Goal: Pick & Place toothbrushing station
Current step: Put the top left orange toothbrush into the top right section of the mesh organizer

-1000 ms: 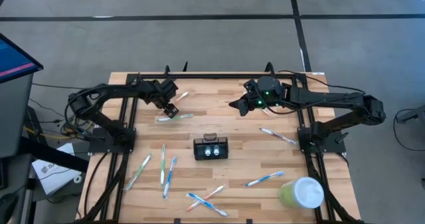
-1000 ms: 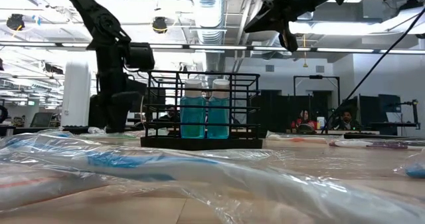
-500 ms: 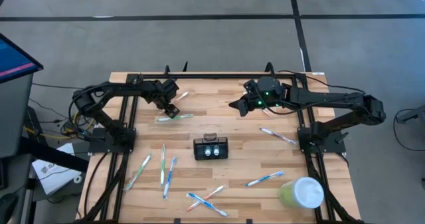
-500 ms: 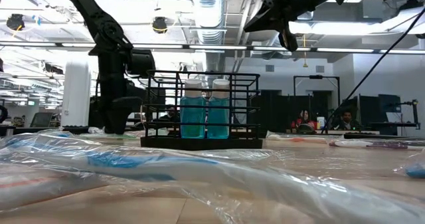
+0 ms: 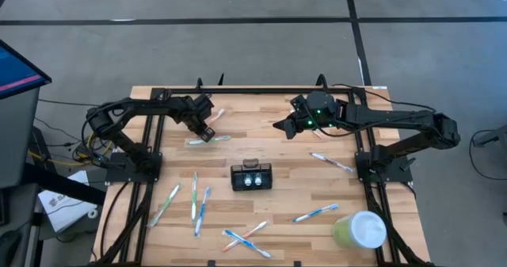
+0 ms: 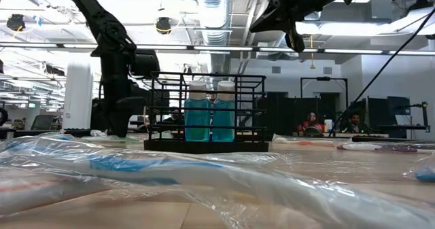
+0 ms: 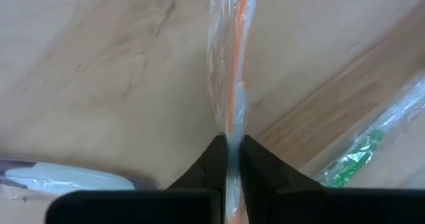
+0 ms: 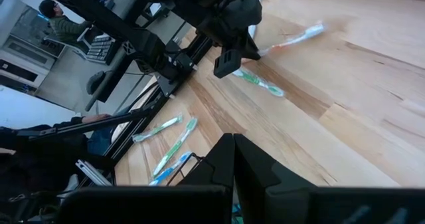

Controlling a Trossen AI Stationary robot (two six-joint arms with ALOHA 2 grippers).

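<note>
The toothbrushing station [image 5: 251, 176] is a small black wire holder standing at the table's middle, with two blue bottles in it; it also shows in the low view [image 6: 207, 113]. My left gripper [image 5: 206, 131] is at the far left of the table, shut on a plastic-wrapped orange toothbrush [image 7: 234, 71], beside a green toothbrush [image 5: 210, 140]. My right gripper [image 5: 277, 124] is shut and empty, raised above the far middle of the table [image 6: 293, 32]. My left gripper pinches one end of the orange toothbrush's clear wrapper [image 7: 230, 136] between its two fingertips [image 7: 211, 159]. The fingers point almost straight down onto the toothbrush. The rest of the toothbrush [image 8: 292, 41] stretches away toward the far edge, low over the wood.
Several wrapped toothbrushes lie on the near left [image 5: 194, 200], near middle [image 5: 245, 237] and right [image 5: 331, 162] [image 5: 315, 213]. A pale green cup with a white lid [image 5: 360, 230] stands at the near right corner. Black frame rails [image 5: 150, 140] run along both sides.
My left gripper has come down a little and closed on the orange toothbrush's wrapper.
</note>
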